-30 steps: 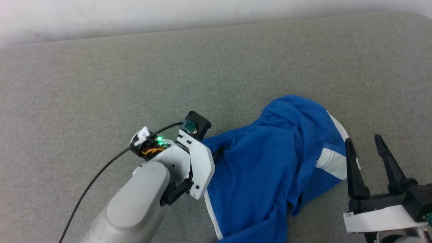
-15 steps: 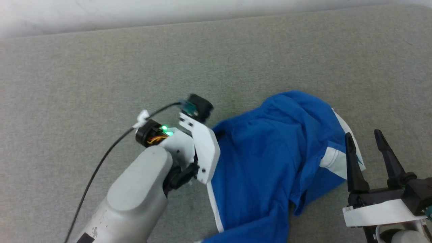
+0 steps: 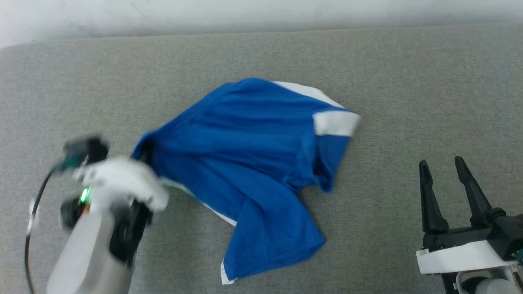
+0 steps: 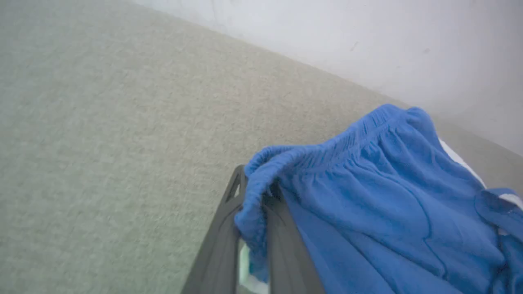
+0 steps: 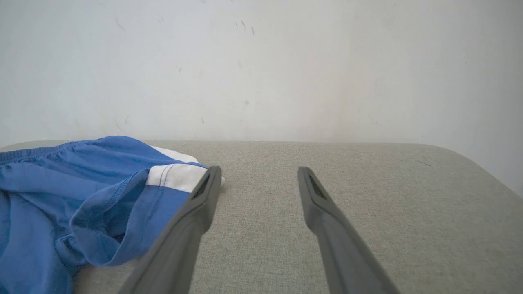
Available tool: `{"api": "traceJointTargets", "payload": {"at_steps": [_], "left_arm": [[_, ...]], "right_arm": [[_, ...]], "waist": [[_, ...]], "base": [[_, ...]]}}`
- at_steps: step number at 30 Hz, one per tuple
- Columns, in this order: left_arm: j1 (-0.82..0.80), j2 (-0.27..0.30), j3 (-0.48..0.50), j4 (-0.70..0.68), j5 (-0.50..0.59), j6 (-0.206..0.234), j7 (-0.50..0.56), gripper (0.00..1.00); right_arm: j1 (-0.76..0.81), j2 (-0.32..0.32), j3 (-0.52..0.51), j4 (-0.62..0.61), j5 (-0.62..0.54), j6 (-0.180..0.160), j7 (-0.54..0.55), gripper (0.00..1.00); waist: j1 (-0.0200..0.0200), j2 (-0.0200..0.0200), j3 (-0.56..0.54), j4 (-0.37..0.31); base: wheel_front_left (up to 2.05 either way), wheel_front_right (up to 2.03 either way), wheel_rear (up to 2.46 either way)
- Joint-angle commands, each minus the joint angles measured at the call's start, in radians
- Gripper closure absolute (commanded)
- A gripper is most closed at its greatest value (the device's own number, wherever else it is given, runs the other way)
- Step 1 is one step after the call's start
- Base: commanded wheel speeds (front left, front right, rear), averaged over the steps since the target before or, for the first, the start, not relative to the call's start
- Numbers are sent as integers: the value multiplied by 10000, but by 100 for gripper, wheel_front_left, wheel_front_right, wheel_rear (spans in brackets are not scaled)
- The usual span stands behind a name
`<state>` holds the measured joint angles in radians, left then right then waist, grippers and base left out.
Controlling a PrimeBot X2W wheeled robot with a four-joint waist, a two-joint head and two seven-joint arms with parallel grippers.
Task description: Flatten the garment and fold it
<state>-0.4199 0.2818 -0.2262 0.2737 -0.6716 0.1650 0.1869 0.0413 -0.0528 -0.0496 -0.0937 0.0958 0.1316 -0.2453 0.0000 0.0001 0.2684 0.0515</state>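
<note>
At garment [image 3: 253,151] edge, left gripper [image 4: 256,184] clamped

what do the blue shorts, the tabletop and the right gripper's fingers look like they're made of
Shorts: thin, soft matte knit, likely polyester or cotton blend; it drapes and creases, with a gathered elastic waistband. Tabletop: grey-beige woven or felt-like fabric covering, finely speckled, matte. Right gripper's fingers: dark grey moulded plastic or rubber, smooth, dull; which one is unclear.

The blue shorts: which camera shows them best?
The head view: nearly the whole blue shorts are visible from above. The left wrist view gives the waistband pinched in the left pincer; the right wrist view catches one side with white trim.
</note>
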Motion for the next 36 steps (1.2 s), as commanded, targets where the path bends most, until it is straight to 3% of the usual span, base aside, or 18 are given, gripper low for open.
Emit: {"api": "traceJointTargets", "payload": {"at_steps": [1, 5, 10, 11, 12, 22, 29, 36], "left_arm": [[657, 50, 236, -105, -78, 228, -283, 100], [2355, -257, 686, -547, -511, 543, -865, 100], [3303, -878, 815, -1045, -976, 446, -1422, 100], [3302, -918, 831, -1127, -951, 411, -1598, 60], [3254, -923, 822, -1229, -883, 342, -1786, 0], [2957, -641, 808, -3468, 412, -1372, -4356, 0], [4049, -1922, 2425, -5575, 3543, -1610, -4482, 0], [4654, -2297, 2674, -5438, 4046, -2025, -4484, 0]], "right_arm": [[-46, 26, -12, 6, -73, -9, 32, 0], [6, 26, -72, 36, -78, -9, 53, 0], [8, 26, -24, 27, -129, -9, 155, 0], [-6, 26, -6, 17, -143, -9, 177, 0], [-18, 26, 16, 1, -157, -9, 200, 0], [93, 26, 88, -92, -195, -9, 275, 0], [377, 26, 192, -87, -103, -9, 253, 0], [464, 26, 1103, -508, -332, -9, 752, 0]], "waist": [[0, -1, 2, 19], [0, -1, 10, 68], [0, -1, -13, 207], [0, -1, -28, 230], [0, -1, -42, 243], [0, -1, -317, -19], [0, -1, -340, -152], [0, -1, -408, 154]], "base": [[0, 0, 0], [0, 0, 0], [0, 0, 0], [0, 0, 0], [0, 0, 0], [0, 0, 0], [0, 0, 0], [0, 0, 0]]}}
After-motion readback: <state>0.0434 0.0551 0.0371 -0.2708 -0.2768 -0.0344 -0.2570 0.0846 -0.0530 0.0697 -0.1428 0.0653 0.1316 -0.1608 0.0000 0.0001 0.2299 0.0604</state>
